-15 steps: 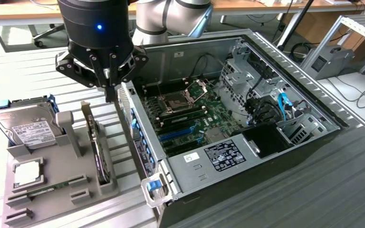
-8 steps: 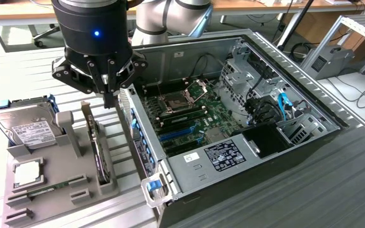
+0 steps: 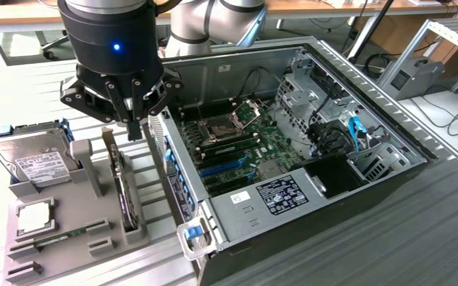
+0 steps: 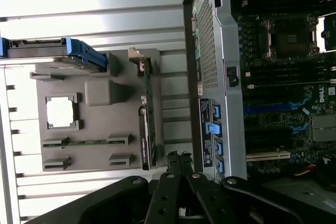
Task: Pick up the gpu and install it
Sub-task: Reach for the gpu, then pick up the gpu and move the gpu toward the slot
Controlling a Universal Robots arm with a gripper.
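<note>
My gripper (image 3: 135, 130) clenched fully closed, grasping nothing, hanging just above the gpu (image 3: 123, 182), gpu standing on edge in the grey holder (image 3: 78, 241) beside the open computer case (image 3: 237, 59), hard drive (image 3: 34, 158) label and power supply sticker (image 3: 281, 193) print too small to read

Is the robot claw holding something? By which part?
Nothing. The gripper is shut and empty, close to the gpu, which stands on edge in the gray holder.

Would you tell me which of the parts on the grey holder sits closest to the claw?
The graphics card, standing on edge right by the claw; the hard drive, processor and memory strip sit farther off.
</note>
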